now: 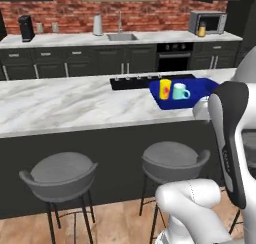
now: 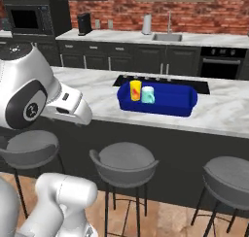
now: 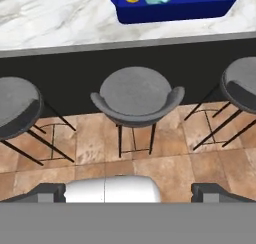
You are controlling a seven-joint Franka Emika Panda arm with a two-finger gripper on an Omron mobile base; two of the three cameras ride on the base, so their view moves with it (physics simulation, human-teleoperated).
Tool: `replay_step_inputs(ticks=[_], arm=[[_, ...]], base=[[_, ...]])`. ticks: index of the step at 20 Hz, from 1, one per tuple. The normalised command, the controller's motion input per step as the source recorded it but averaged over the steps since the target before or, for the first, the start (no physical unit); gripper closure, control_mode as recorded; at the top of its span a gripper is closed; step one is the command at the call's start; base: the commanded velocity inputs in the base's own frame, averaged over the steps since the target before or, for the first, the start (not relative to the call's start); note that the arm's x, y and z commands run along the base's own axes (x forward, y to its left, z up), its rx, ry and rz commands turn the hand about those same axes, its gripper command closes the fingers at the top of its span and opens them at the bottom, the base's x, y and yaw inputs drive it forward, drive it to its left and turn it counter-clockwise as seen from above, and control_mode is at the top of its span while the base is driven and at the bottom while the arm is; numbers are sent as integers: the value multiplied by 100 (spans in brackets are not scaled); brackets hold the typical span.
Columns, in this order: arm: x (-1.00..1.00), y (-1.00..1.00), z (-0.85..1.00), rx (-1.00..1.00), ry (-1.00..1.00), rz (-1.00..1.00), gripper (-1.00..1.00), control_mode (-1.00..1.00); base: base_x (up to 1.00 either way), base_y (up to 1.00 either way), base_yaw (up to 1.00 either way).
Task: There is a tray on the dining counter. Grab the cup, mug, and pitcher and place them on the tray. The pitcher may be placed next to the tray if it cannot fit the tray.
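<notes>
Cup (image 2: 135,90) and mug (image 2: 148,94) stand side by side in the tray (image 2: 187,106) on the counter top (image 2: 102,97), well ahead of the spread, empty pincer (image 3: 128,190); I judge the pitcher is left

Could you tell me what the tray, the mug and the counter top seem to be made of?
The tray: likely plastic, uniform deep blue with soft sheen. The mug: possibly glazed ceramic, smooth pale teal. The counter top: marble by its look, white with grey veining.
</notes>
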Motion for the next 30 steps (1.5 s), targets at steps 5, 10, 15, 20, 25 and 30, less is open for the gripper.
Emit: replay_step_inputs(ticks=[5, 10, 15, 20, 25, 30], arm=[[0, 0, 0, 0, 0, 0, -100, 100], [0, 0, 0, 0, 0, 0, -100, 100], [0, 0, 0, 0, 0, 0, -100, 100], [0, 0, 0, 0, 0, 0, -100, 100], [0, 0, 0, 0, 0, 0, -100, 100], [0, 0, 0, 0, 0, 0, -100, 100]], base=[[-45, 77, 2], [-52, 57, 23], [-24, 50, 21], [12, 10, 5], [3, 70, -8], [10, 92, -7]])
